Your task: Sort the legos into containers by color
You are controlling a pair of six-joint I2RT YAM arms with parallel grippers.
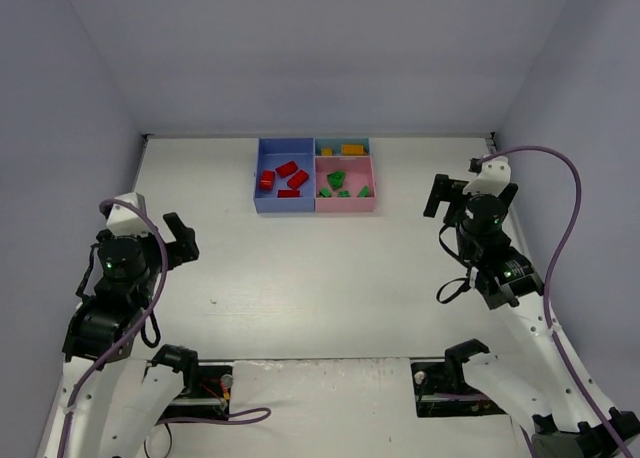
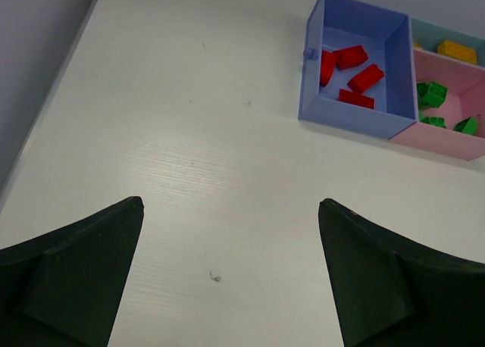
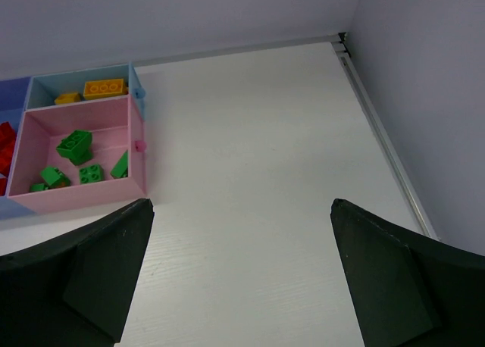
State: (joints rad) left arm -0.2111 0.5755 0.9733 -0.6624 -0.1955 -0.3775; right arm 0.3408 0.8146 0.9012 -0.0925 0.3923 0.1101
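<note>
Top view: small red plastic bricks (image 1: 287,170) lie in blue square tray (image 1: 259,178), green bricks (image 1: 335,181) in pink tray (image 1: 345,206), yellow bricks (image 1: 351,150) in teal tray (image 1: 335,140).
Left wrist: left gripper (image 2: 231,279) spread, empty.
Right wrist: right gripper (image 3: 242,279) likewise.
Bricks judged light, rigid, slick; pinch 2 flat sides.

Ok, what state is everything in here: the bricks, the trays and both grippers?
red legos, four, lying loose in the blue tray
green legos, several, lying in the pink tray
yellow legos, two, lying in the teal tray
left gripper, open, holding nothing, above bare table
right gripper, open, holding nothing, above bare table
</note>
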